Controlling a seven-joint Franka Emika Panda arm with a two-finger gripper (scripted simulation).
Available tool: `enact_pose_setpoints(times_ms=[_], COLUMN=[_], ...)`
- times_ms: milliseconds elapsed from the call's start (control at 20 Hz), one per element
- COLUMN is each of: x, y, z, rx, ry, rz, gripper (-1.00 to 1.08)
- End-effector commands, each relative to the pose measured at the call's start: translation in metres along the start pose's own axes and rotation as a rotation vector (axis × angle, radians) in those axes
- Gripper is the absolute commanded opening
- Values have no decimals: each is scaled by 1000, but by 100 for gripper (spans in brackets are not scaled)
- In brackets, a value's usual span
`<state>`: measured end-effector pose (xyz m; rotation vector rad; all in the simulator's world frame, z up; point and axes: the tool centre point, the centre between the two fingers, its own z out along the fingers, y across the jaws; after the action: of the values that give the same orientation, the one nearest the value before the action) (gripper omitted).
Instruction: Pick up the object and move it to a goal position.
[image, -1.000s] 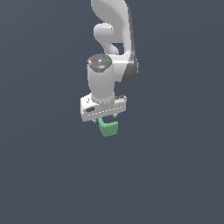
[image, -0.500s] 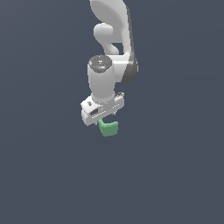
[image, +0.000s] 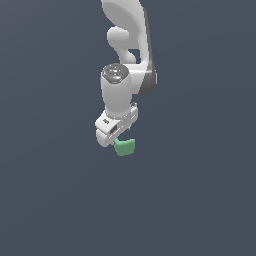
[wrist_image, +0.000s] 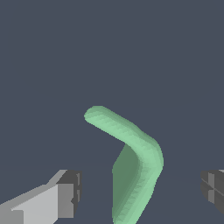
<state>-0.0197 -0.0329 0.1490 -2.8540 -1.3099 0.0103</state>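
Vs 0.5 s ago, you've got the gripper (image: 118, 134) rotated a bit more about its axis; the white hand body now slants, its low end toward 7 o'clock in the exterior view. The green block (image: 124, 146) hasn't moved, still just under the hand at about 5 o'clock from it. In the wrist view the fingers (wrist_image: 65, 194) are spread wide, w/ the block (wrist_image: 131, 162) standing between them and touching neither pad. Background is plain dark grey all round; the hand partly blocks the block in the exterior view.
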Motion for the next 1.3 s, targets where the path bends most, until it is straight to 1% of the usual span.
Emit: enact_pose_setpoints(times_ms=[0,250,550,750,1000,1250], x=[0,0,0,0,0,0], y=[-1,-2,-2,-3,-3,-3], z=[1,2,3,3,5,21], rx=[-1,-3,-4,-5,-5,-4], ry=[1,3,4,5,5,5], rz=[-66,-168,-244,-266,-265,-267], gripper=[100,100,100,100,100,100])
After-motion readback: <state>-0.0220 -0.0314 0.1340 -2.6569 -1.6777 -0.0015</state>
